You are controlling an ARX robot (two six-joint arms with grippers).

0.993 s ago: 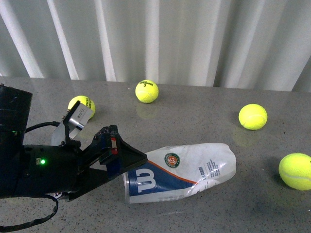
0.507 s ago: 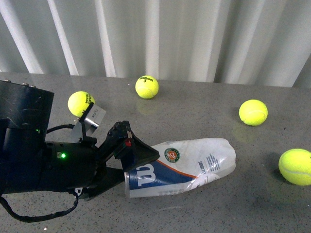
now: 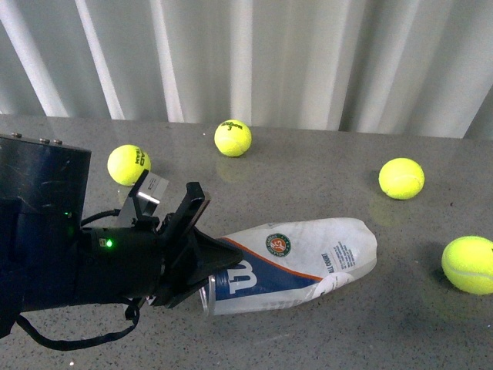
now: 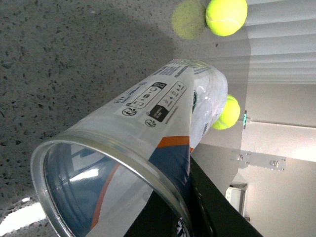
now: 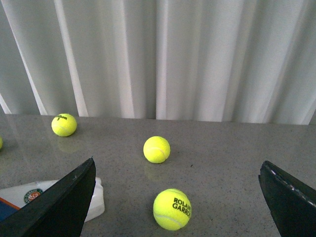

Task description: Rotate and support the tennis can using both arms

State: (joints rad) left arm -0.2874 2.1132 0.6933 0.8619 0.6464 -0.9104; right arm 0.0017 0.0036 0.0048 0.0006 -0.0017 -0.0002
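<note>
on table (image 3: 323, 343): one tennis can (image 3: 308, 258), four balls (image 3: 233, 138); left gripper (image 3: 213, 271) at can.

The tennis can (image 3: 300, 258) is clear with a white, navy and orange label; tennis balls (image 3: 233, 138) yellow-green; tabletop (image 3: 323, 166) speckled grey.

Tennis can (image 3: 308, 258) on side, Wilson label; open end in left gripper (image 3: 209, 271); right gripper (image 5: 177, 165) spread.
</note>
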